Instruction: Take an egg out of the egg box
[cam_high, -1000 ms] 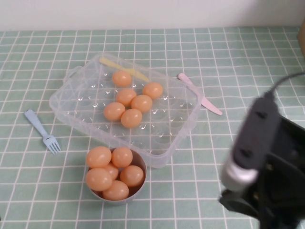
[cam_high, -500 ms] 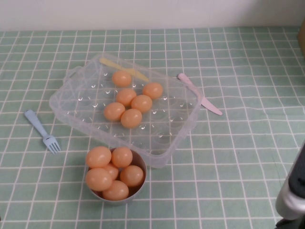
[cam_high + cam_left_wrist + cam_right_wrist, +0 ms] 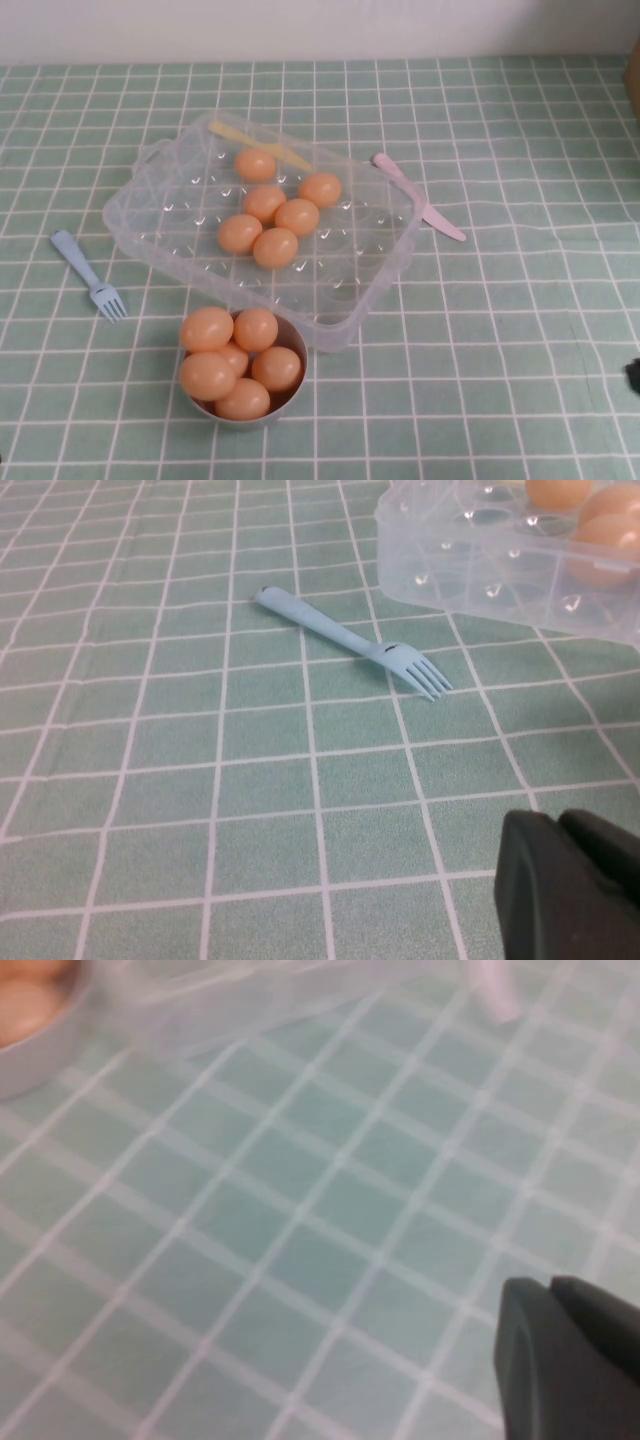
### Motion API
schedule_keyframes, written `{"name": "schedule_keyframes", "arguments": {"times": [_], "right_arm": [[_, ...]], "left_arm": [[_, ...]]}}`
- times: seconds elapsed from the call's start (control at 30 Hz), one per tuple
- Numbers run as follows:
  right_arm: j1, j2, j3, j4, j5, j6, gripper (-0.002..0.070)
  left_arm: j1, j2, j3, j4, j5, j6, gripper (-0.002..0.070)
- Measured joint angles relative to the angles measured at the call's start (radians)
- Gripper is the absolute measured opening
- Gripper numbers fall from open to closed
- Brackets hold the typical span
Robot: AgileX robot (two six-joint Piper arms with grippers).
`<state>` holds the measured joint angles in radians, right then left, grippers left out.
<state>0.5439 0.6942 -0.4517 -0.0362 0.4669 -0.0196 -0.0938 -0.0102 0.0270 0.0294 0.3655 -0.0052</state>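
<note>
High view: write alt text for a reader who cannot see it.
A clear egg box holding six orange eggs sits on a green checked cloth, with a grey bowl of eggs in front. A blue fork, pink knife and yellow utensil lie around; neither gripper shows.

Left gripper (image 3: 572, 885) matte black, right gripper (image 3: 570, 1360) black

My left gripper (image 3: 572, 882) and right gripper (image 3: 560, 1355) look matt black plastic. The egg box (image 3: 180, 175) is glossy clear plastic, the eggs (image 3: 275, 247) smooth, the fork (image 3: 350, 643) matt plastic, the checked tablecloth (image 3: 500, 330) cloth-like.
</note>
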Motion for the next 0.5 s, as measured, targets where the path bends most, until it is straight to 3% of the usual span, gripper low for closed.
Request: {"name": "schedule_keyframes", "arguments": {"times": [0.3,0.5], "right_arm": [[-0.361,-0.383,0.411,0.084,-0.467,-0.018,-0.0017],[-0.456,-0.554,0.477,0.093,-0.483,-0.02,-0.0016]], "left_arm": [[0.0,0.0,0.0,0.0,0.0,0.0,-0.0003],[0.0,0.0,0.0,0.0,0.0,0.0,-0.0003]]}}
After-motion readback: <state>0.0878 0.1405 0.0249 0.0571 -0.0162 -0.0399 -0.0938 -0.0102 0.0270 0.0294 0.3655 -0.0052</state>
